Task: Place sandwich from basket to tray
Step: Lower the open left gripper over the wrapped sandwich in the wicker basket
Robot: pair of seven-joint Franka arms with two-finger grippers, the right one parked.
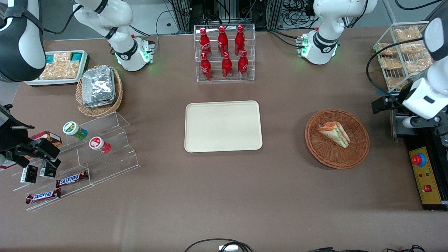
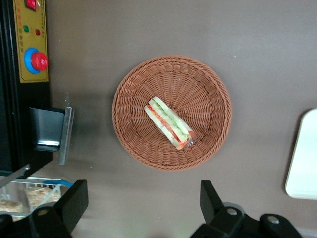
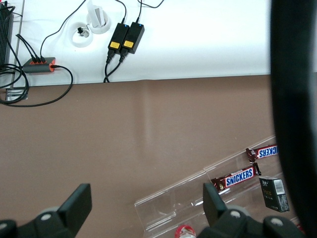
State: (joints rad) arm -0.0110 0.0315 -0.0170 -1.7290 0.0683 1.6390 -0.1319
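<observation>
The sandwich, a clear-wrapped bread wedge with orange and green filling, lies in the round reddish-brown wicker basket. The cream tray lies flat at the table's middle with nothing on it, beside the basket toward the parked arm's end. My gripper hovers high above the table beside the basket's rim, toward the working arm's end and slightly farther from the front camera. It is open, with bare table between its black fingers, apart from the sandwich.
A black control box with a red stop button lies beside the basket at the working arm's end. A wire rack of snack packs stands above it. A clear rack of red bottles stands farther back than the tray.
</observation>
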